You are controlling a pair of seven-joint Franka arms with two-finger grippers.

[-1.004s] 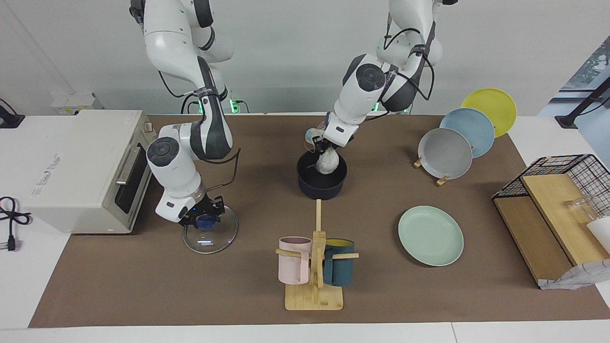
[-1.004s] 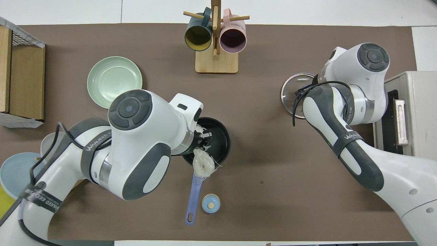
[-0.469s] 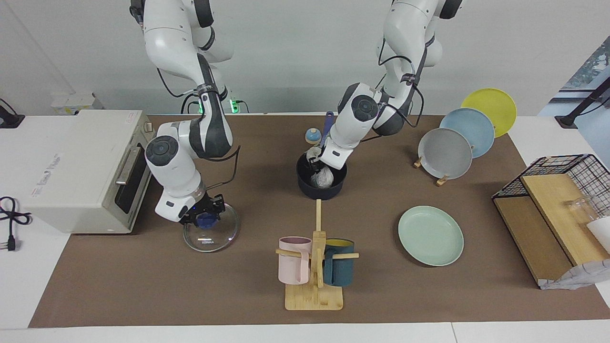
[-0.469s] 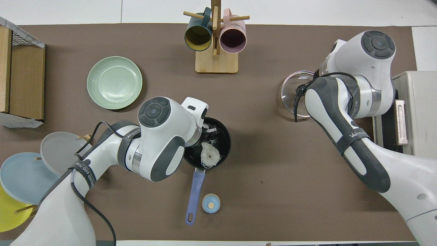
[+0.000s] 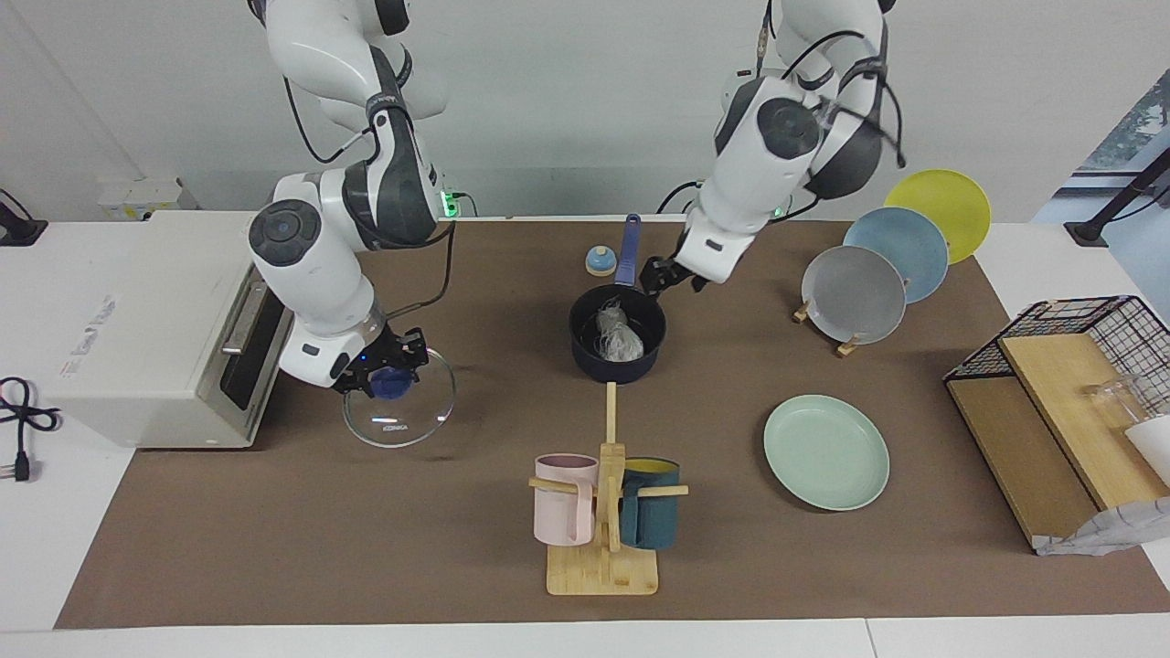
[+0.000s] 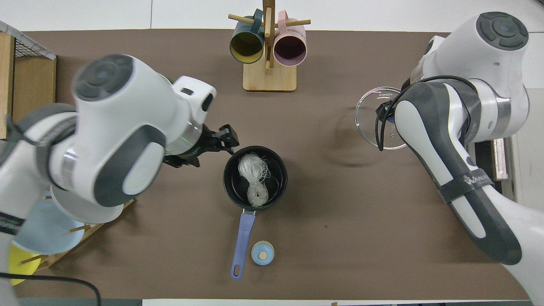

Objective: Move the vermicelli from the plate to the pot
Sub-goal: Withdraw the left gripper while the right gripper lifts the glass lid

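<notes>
brown matting covers the table (image 5: 274, 548) in the facing view, with a pale wall above it. the small dark navy saucepan (image 5: 618, 352) with a long straight blue handle sits mid-table, and the whitish translucent clump of fine glass noodles (image 5: 619, 335) lies inside it. the left gripper (image 5: 667, 277) hangs in the air just above the saucepan's rim, toward the left arm's end, its claw released and holding nothing. the round shallow mint-green plate (image 5: 826, 451) lies bare, farther from the robots than the saucepan and toward the left arm's end. the right gripper (image 5: 388, 368) is clenched on the blue knob of a clear round glass lid (image 5: 399, 407), lifted and tilted above the mat in front of a white countertop oven (image 5: 137, 320).

from overhead, the noodles (image 6: 254, 180) rest in the black-lined saucepan (image 6: 255, 177), whose handle points toward the robots. the left gripper (image 6: 212, 146) shows beside the saucepan's rim, its black fingers (image 6: 227, 132) spread. the mint-green plate is hidden under the left arm. the right gripper is covered by its own arm, with the glass lid (image 6: 374, 110) showing past it. a small blue round bell (image 6: 262, 253) sits beside the handle's end.
</notes>
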